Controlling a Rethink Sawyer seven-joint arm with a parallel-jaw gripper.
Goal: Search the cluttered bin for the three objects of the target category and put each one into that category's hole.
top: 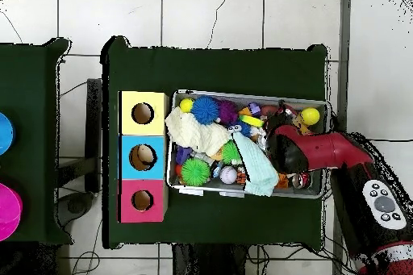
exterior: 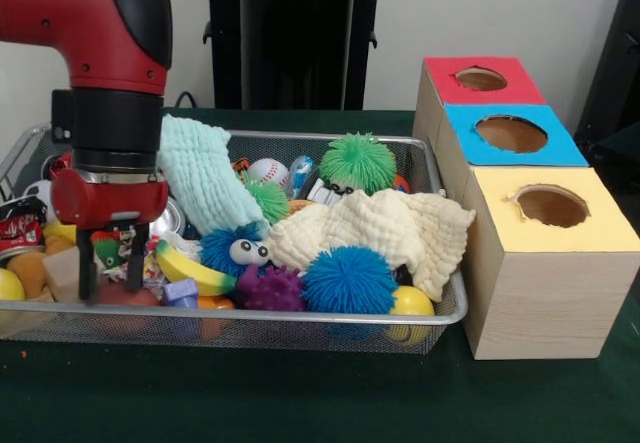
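gripper (exterior: pixel 108 275) hanging open and empty in the bin (exterior: pixel 330 317) at its end away from the box, no orange figures clearly showing under the clutter, red hole (exterior: pixel 481 79) well apart, so it may well grab the banana (exterior: pixel 190 269) instead.

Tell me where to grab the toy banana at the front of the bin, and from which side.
Grip the toy banana across its middle, coming straight down from above. It lies on its side near the front wall of the bin with its upper face bare. The blue googly-eyed ball and purple spiky ball crowd its right end, so a side approach looks blocked.
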